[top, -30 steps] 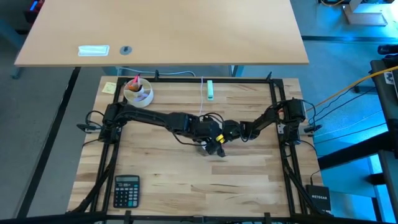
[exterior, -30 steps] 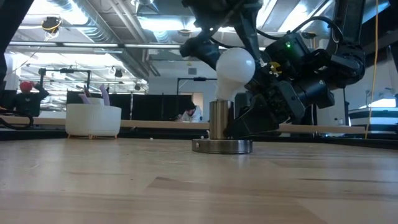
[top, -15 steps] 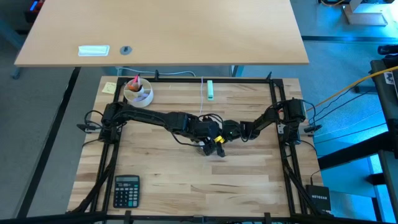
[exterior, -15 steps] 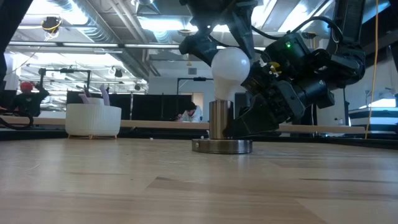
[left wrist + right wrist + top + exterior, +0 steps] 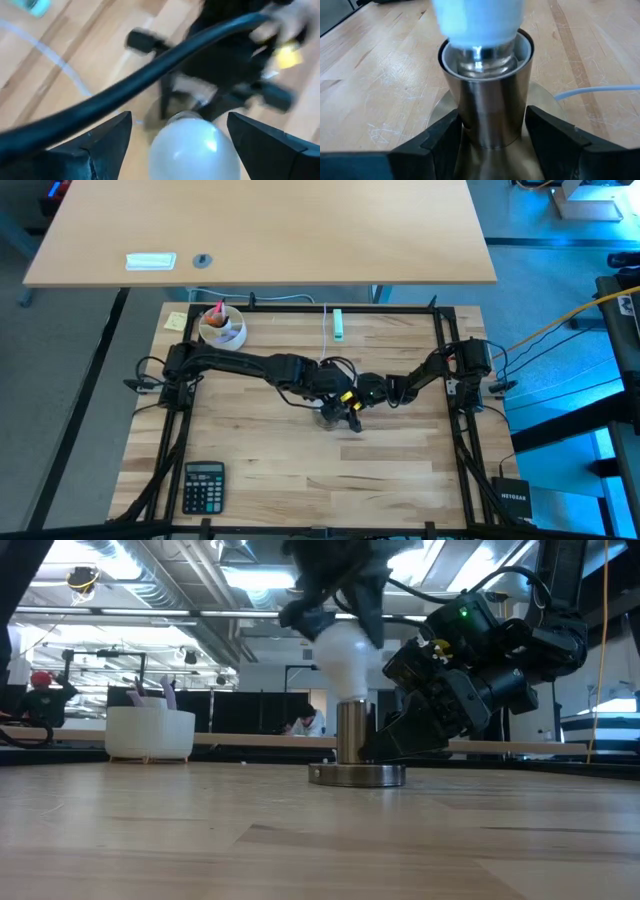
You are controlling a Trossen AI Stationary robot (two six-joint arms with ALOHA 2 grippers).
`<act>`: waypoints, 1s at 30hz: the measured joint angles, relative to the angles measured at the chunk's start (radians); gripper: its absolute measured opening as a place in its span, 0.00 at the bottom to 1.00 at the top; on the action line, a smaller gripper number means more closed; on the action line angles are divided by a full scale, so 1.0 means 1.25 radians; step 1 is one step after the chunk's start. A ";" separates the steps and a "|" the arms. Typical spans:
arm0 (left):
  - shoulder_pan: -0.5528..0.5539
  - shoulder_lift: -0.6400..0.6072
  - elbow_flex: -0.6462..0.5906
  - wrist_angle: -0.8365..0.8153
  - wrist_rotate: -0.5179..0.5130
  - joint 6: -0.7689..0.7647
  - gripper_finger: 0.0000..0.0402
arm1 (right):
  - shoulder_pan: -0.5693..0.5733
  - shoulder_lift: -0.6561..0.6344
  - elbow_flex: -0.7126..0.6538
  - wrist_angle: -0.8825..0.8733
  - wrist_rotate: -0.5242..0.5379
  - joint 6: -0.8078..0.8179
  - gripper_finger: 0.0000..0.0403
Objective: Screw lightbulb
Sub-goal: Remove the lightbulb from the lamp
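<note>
The white lightbulb (image 5: 338, 652) stands with its screw base (image 5: 479, 56) in the mouth of the metal socket cylinder (image 5: 350, 730), and its head leans toward the table's left. The cylinder rises from a round grey base disc (image 5: 357, 775) near the table's middle. My left gripper (image 5: 335, 620) comes down from above and is open around the bulb's head (image 5: 192, 147). My right gripper (image 5: 492, 137) reaches in low from the table's right, shut on the cylinder. In the high view the left gripper (image 5: 328, 402) hides the bulb. My left gripper has the bulb's rounded head (image 5: 220, 142) between its two fingers, coming from above and slanting down. The bulb hangs tilted below the fingers, with its screw base in the socket's mouth. My right gripper pinches the socket cylinder's lower half (image 5: 470, 125) between its two fingers, one on each side. It comes nearly level from the table's right. The socket stands upright on its base disc on the table.
A white cup (image 5: 222, 328) with small items stands at the far left, and a calculator (image 5: 204, 485) lies at the near left. The socket's thin white cord (image 5: 325, 340) runs toward the far edge, past a pale green switch (image 5: 338, 325).
My left gripper has shifted a little toward the table's left and rolled about its own line. It has carried the bulb's head leftward, so the bulb now leans slightly left instead of right. The bulb's base has stayed in the socket's mouth.
</note>
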 joint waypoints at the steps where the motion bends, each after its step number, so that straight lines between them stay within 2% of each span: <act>1: 0.002 0.000 -0.002 -0.012 -0.006 0.003 0.79 | 0.000 0.000 0.000 0.000 0.000 0.000 0.56; 11: 0.008 0.001 -0.002 -0.002 -0.005 0.004 0.79 | 0.000 0.000 0.000 0.000 -0.001 0.000 0.56; 17: 0.006 -0.023 -0.002 0.000 0.003 0.046 0.79 | 0.000 0.000 0.000 -0.001 -0.001 0.000 0.56; 25: 0.007 -0.062 -0.001 -0.106 0.055 0.121 0.79 | 0.000 0.000 0.002 -0.006 -0.006 0.003 0.56; 30: 0.024 -0.061 -0.001 -0.109 0.070 0.170 0.79 | -0.001 0.000 0.001 -0.005 -0.015 0.004 0.56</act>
